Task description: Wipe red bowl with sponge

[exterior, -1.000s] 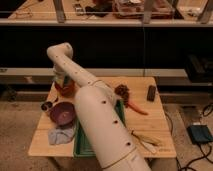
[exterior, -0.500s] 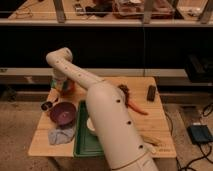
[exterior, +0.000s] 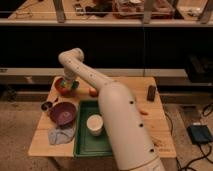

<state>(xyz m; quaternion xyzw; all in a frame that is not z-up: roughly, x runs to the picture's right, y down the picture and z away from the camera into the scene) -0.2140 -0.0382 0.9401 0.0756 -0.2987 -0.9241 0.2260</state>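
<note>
The red bowl [exterior: 60, 89] sits at the table's far left corner. My arm reaches up from the lower right, bends at its elbow and comes down onto the bowl. The gripper [exterior: 70, 83] is in the bowl's right half, shut on a small greenish block, the sponge [exterior: 74, 85]. The sponge lies at the bowl's right rim. The gripper hides much of the bowl's inside.
A larger purple bowl [exterior: 62, 113] and a small metal cup [exterior: 46, 106] stand in front of the red bowl. A pale cloth [exterior: 60, 135] lies at the front left. A green tray [exterior: 84, 145] holds a white cup [exterior: 94, 124]. A dark object [exterior: 151, 92] stands far right.
The arm's big link has swung right and its elbow has shifted right, uncovering the tray and white cup. The gripper stays at the red bowl.
</note>
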